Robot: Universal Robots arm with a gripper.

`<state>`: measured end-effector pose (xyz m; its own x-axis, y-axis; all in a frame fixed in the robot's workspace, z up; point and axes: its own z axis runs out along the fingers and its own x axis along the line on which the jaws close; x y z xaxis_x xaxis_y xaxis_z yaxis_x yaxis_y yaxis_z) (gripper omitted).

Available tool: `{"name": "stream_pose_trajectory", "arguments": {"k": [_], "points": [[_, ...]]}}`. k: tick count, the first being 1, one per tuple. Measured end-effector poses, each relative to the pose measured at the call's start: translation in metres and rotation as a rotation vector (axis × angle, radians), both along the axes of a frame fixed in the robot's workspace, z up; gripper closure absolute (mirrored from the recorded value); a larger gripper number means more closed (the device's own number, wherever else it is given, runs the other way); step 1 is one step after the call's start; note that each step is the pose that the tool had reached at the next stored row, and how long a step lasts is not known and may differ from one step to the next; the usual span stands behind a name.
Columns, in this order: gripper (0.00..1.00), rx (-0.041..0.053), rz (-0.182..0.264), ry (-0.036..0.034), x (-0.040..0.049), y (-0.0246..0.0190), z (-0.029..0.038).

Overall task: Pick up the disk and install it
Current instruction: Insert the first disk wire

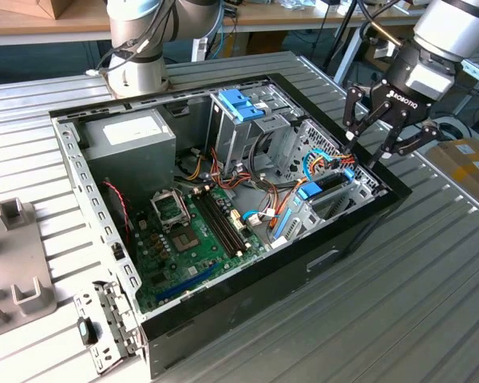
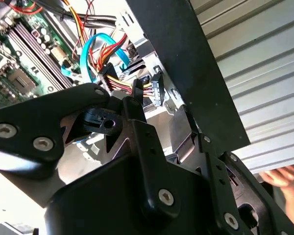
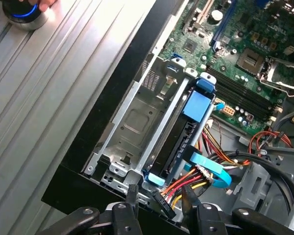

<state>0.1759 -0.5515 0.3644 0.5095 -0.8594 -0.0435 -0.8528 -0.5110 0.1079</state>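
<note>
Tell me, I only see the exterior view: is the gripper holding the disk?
Observer: No. In the first wrist view the disk sits in the drive cage, just past the open gripper.
Operator: Is there room next to it?
Observer: Yes. The bay between the disk and the case wall holds nothing.
Operator: Is anybody close?
Observer: In the second wrist view a hand is over the table, outside the case.

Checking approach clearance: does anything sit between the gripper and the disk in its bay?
Yes. The gripper hovers open over the case corner. In the first wrist view, a blue flat cable and a red-yellow wire bundle cross the disk's near end.
</note>
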Motion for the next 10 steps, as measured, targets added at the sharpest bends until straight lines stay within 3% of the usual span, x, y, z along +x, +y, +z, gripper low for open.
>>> {"name": "stream_pose_trajectory", "arguments": {"k": [4,10], "points": [[0.52,0.0017,0.079,0.0,0.0014,0.0,0.0],[0.52,0.0018,0.146,0.0,0.0018,0.0,0.0]]}}
